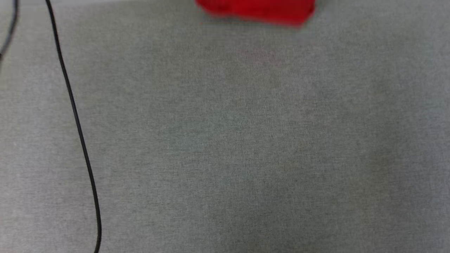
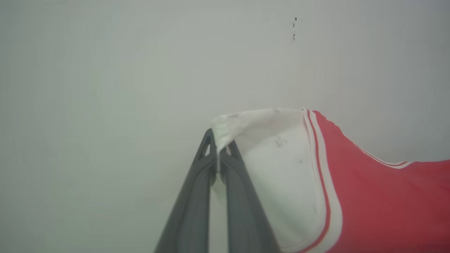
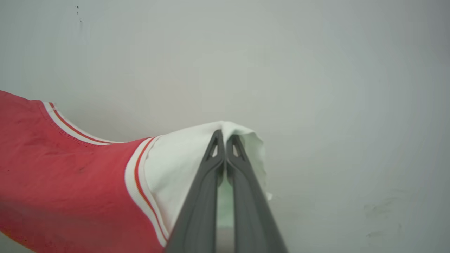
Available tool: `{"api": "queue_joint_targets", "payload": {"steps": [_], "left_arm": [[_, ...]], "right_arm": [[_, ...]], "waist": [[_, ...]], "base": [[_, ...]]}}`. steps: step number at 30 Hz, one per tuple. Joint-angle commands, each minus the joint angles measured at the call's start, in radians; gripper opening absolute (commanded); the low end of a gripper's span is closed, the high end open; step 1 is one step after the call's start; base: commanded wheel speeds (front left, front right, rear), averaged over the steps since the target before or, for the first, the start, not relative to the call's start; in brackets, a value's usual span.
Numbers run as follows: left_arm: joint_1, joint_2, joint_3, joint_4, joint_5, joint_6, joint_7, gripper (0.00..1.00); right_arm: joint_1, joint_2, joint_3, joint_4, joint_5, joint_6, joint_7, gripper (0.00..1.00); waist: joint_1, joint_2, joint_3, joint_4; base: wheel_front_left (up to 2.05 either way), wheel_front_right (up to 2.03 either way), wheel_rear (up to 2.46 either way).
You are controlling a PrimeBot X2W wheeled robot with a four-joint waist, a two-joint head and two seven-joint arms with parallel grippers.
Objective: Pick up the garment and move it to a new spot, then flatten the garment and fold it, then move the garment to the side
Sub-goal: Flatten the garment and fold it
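Observation:
The garment (image 1: 258,10) is a red jersey with white sleeves, and its red lower edge hangs blurred at the top of the head view. In the left wrist view my left gripper (image 2: 218,140) is shut on the hem of one white sleeve (image 2: 277,165), with the red body (image 2: 386,203) stretching off to the right. In the right wrist view my right gripper (image 3: 224,135) is shut on the other white sleeve (image 3: 175,165), the red body (image 3: 59,175) running left. The garment hangs spread between both grippers in front of a pale wall.
A grey cloth-covered table (image 1: 225,140) spreads below in the head view. A black cable (image 1: 75,116) runs down its left side, and a second cable (image 1: 10,31) crosses the top left corner. A pale wall (image 2: 140,70) stands behind the garment.

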Motion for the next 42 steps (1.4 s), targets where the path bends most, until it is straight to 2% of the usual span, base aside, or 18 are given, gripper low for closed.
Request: {"api": "queue_joint_targets", "payload": {"steps": [1,5,11,19,24,28,30,38,42], "left_arm": [[-0.042,0.008,0.004,0.013,0.012,-0.003,-0.020,0.00],[-0.115,0.017,0.011,0.051,0.019,-0.011,-0.061,0.00],[-0.129,0.005,0.021,0.137,-0.002,-0.038,-0.100,0.00],[-0.039,-0.027,0.018,0.252,-0.046,-0.092,-0.143,0.00],[0.091,-0.058,0.015,0.289,-0.090,-0.110,-0.167,0.00],[0.226,-0.071,0.004,0.276,-0.117,-0.116,-0.183,0.00],[0.304,-0.080,-0.002,0.245,-0.143,-0.116,-0.189,0.00],[0.635,-0.035,0.028,0.071,-0.172,-0.115,-0.199,0.00],[0.816,-0.033,0.081,-0.054,-0.138,-0.080,-0.200,0.00]], "right_arm": [[-0.060,0.000,0.001,0.026,-0.008,-0.001,-0.027,0.00],[-0.169,0.013,0.014,0.094,-0.024,-0.001,-0.088,0.00],[-0.248,0.026,0.056,0.223,-0.009,-0.001,-0.142,0.00],[-0.198,0.051,0.149,0.370,0.076,-0.001,-0.201,0.00],[-0.092,0.039,0.228,0.403,0.155,-0.001,-0.230,0.00],[0.043,0.021,0.298,0.380,0.238,-0.001,-0.251,0.00],[0.122,0.012,0.332,0.352,0.288,-0.001,-0.263,0.00],[0.448,-0.055,0.445,0.193,0.429,-0.001,-0.287,0.00],[0.586,-0.089,0.473,0.124,0.467,-0.001,-0.286,0.00]], "waist": [[-0.0002,0.0000,0.039,-0.009],[-0.0002,0.0000,0.084,-0.010],[-0.0002,0.0000,0.136,-0.006],[-0.0002,0.0000,0.173,-0.003],[-0.0002,0.0000,0.145,0.004],[-0.0002,0.0000,0.105,0.011],[-0.0002,0.0000,0.083,0.011],[-0.0002,0.0000,-0.017,0.004],[-0.0002,0.0000,-0.068,0.000]], "base": [[0.00,0.00,0.00],[0.00,0.00,0.00],[0.00,0.00,0.00],[0.00,0.00,0.00],[0.00,0.00,0.00],[0.00,0.00,0.00],[0.00,0.00,0.00],[0.00,0.00,0.00],[0.00,0.00,0.00]]}}
